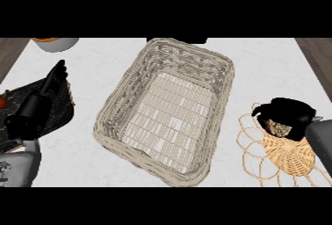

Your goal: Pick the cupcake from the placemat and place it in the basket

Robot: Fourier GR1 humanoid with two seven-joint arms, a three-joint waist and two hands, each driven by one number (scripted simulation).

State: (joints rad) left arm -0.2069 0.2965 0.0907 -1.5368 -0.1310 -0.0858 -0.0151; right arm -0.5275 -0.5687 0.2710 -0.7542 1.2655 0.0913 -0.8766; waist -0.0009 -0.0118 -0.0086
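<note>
A pale wicker basket (123,94) stands in the middle of the counter, long and slanted, with nothing inside. At the right lies a round straw placemat (288,158) with looped edging. My right hand (290,115) sits over its upper part, fingers curled downward around the cupcake (281,128), of which only a bit of brown ribbed wrapper shows below the fingers. My left hand (40,103) rests at the left edge, fingers straight and pointing up, holding nothing.
A dark board (62,115) with a red fruit (3,102) lies under the left hand. A grey bowl with orange contents (55,43) stands at the far left corner. Dark wood borders the counter at both far corners.
</note>
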